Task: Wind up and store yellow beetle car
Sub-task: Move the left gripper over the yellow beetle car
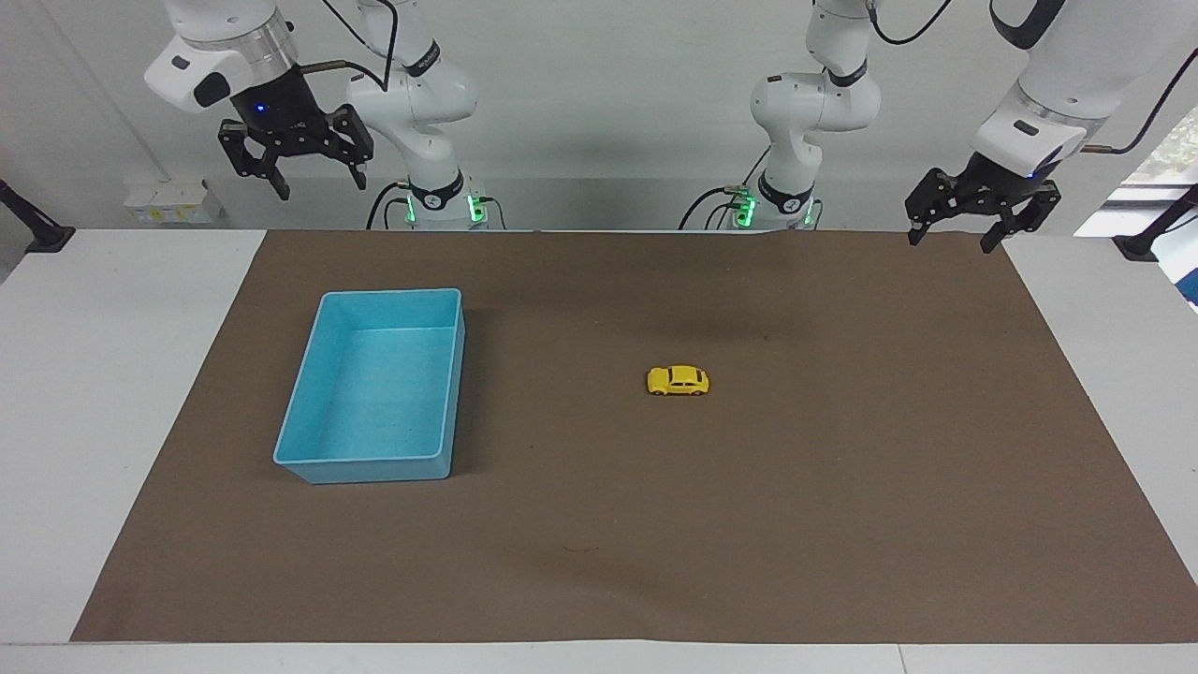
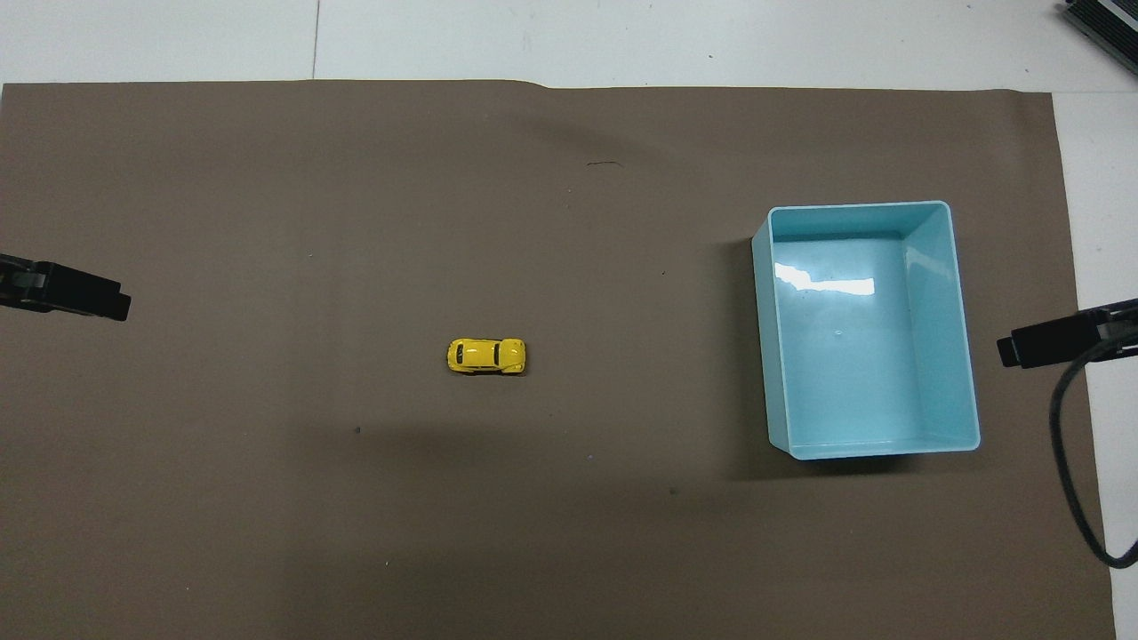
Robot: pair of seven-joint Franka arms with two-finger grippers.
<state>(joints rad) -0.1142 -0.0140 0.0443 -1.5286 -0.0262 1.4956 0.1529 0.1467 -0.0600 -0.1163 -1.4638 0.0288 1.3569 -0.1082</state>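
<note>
The yellow beetle car (image 1: 678,381) (image 2: 485,356) stands on its wheels near the middle of the brown mat, nothing touching it. The empty blue bin (image 1: 309,402) (image 2: 965,338) rests on the mat toward the right arm's end. My left gripper (image 1: 955,235) hangs open high over the mat's edge at the left arm's end; only one finger's tip (image 2: 107,305) shows in the overhead view. My right gripper (image 1: 318,180) hangs open, raised near its base above the table's edge, with one finger (image 2: 1036,345) showing beside the bin in the overhead view. Neither gripper holds anything.
A brown mat (image 1: 842,524) covers most of the white table (image 1: 84,374). A black cable (image 2: 1062,471) loops down from the right arm near the mat's edge beside the bin.
</note>
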